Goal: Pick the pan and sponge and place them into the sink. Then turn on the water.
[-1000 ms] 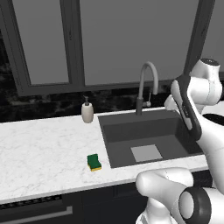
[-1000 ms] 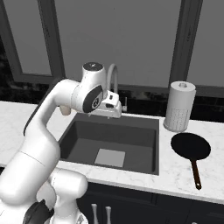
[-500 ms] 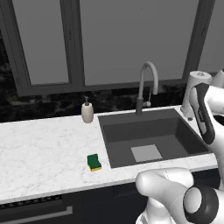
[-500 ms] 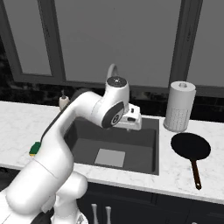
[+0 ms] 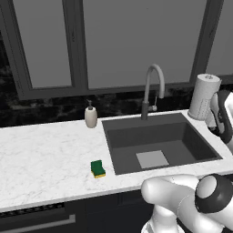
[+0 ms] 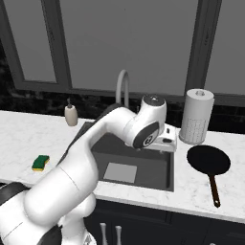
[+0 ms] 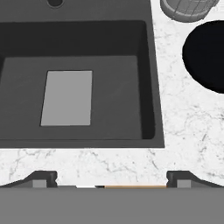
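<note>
No lettering to read anywhere. Sponge [image 6: 40, 162] lies on the worktop [image 6: 19, 139] left of the sink [image 6: 158, 167]; the arm reaches over the basin, claw [image 7: 111, 177] spread wide and empty above its right edge; pan [image 6: 208, 161] sits right of the sink, before the paper-towel roll [image 6: 196, 116].

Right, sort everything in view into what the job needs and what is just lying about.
Needed for the job:
- pan, on the counter right of the basin
- sponge, on the counter left of the basin
- sink, nothing in it yet
- faucet, no water running

Just lying about:
- soap dispenser
- paper-towel roll
</note>
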You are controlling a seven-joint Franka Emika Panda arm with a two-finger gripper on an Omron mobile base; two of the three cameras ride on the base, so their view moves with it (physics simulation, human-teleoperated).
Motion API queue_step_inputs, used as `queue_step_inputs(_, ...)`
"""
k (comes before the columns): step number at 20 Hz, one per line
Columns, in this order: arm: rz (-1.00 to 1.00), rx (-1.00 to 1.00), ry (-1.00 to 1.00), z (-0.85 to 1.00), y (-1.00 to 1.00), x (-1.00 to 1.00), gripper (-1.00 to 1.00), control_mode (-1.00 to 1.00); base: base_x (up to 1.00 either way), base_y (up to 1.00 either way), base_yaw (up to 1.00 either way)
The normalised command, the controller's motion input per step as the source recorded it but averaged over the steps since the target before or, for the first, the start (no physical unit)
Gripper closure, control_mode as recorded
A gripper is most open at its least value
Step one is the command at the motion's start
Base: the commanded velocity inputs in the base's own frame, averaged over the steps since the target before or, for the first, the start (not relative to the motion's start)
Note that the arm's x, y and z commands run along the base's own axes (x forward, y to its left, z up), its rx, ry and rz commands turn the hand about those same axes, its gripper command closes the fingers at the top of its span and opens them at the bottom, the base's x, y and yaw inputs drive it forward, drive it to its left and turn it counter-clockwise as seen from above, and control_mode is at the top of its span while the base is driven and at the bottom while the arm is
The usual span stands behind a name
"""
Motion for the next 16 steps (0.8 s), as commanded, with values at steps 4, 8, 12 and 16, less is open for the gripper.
queue_step_inputs(4, 0.0, 0.0, 0.01, -0.29, -0.64, -0.02, -1.0, -1.0, 0.0, 0.0, 0.0)
queue_step_inputs(8, 0.0, 0.0, 0.0, -0.33, -0.57, -0.03, -1.0, -1.0, 0.0, 0.0, 0.0)
queue_step_inputs(12, 0.0, 0.0, 0.0, -0.35, -0.54, -0.01, -1.0, -1.0, 0.0, 0.0, 0.0)
queue_step_inputs(16, 0.0, 0.0, 0.0, -0.3, -0.51, 0.0, -1.0, -1.0, 0.0, 0.0, 0.0)
